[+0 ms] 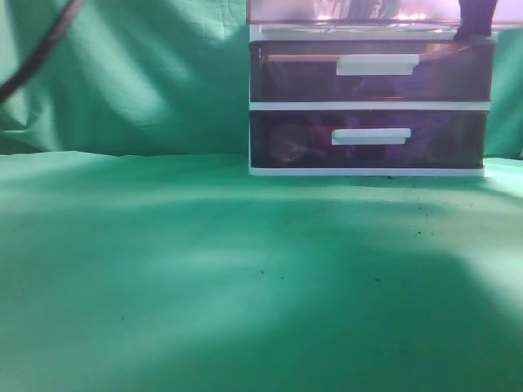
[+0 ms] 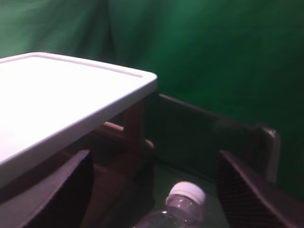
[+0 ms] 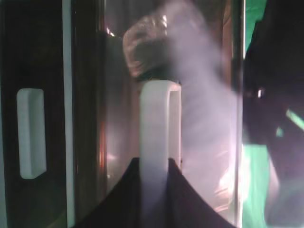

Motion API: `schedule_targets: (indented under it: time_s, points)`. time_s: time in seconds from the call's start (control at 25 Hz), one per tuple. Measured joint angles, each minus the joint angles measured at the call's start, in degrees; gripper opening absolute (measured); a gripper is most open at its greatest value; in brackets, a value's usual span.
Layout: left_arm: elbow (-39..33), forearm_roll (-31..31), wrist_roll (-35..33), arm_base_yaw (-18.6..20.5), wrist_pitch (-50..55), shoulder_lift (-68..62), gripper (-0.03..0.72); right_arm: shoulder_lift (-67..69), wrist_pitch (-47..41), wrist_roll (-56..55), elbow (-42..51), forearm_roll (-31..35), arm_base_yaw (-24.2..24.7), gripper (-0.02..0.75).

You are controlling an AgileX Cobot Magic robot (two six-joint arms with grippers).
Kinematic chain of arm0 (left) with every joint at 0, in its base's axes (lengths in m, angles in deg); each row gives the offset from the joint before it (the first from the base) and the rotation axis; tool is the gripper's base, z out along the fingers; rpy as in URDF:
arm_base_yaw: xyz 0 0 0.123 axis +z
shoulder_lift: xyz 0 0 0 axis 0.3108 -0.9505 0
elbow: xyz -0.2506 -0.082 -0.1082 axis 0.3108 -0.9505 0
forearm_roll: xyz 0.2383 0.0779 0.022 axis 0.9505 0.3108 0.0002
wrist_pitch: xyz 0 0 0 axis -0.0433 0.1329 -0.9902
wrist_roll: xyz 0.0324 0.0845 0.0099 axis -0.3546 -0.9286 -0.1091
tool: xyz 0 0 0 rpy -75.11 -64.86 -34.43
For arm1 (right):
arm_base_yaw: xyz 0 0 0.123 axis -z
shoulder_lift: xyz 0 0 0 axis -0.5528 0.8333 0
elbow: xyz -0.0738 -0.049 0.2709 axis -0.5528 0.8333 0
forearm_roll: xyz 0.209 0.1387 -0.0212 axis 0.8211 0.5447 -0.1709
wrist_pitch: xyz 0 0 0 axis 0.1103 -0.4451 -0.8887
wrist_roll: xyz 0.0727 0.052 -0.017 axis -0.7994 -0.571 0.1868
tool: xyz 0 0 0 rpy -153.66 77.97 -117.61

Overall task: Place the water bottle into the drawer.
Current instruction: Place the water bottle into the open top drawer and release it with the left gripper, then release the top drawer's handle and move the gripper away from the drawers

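The water bottle [image 2: 183, 204], clear with a white cap, lies inside the pulled-out drawer [image 2: 204, 128], under the left gripper [image 2: 156, 159]. That gripper is open, its dark fingers [image 2: 247, 190] standing wide on either side of the bottle with gaps. In the right wrist view the right gripper [image 3: 154, 164] is shut on the white bar handle [image 3: 159, 123] of the reddish-pink drawer front [image 3: 204, 118]. The exterior view shows only the drawer [image 1: 351, 10] at the top edge, with the right gripper [image 1: 476, 20] dark at its right end; the bottle is out of view there.
The white top of the unit [image 2: 61, 99] overhangs the drawer on the left. Two darker purple drawers [image 1: 372, 77] [image 1: 368, 139] sit shut below it. Green cloth [image 1: 204, 278] covers the table and the backdrop. A dark cable [image 1: 41, 53] crosses the upper left.
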Motion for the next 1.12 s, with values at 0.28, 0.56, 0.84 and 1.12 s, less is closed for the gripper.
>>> schedule_targets:
  time_s: [0.28,0.56,0.84,1.12]
  points:
    - [4.02,7.54,-1.85,-0.97,-2.28,2.71,0.526,0.0,0.23,-0.2,0.12,0.33,0.0,0.076]
    - [4.69,13.82,2.72,4.52,-9.05,12.74,0.145,0.0,2.07,2.55,0.44,1.1,0.0,0.076]
    - [4.8,13.82,10.82,11.8,-24.12,14.31,0.055,1.2,-1.24,7.46,-4.75,0.91,2.23,0.076]
    - [4.8,13.82,12.76,13.09,-27.51,14.31,0.055,9.36,-3.4,7.71,-16.14,1.02,3.52,0.076]
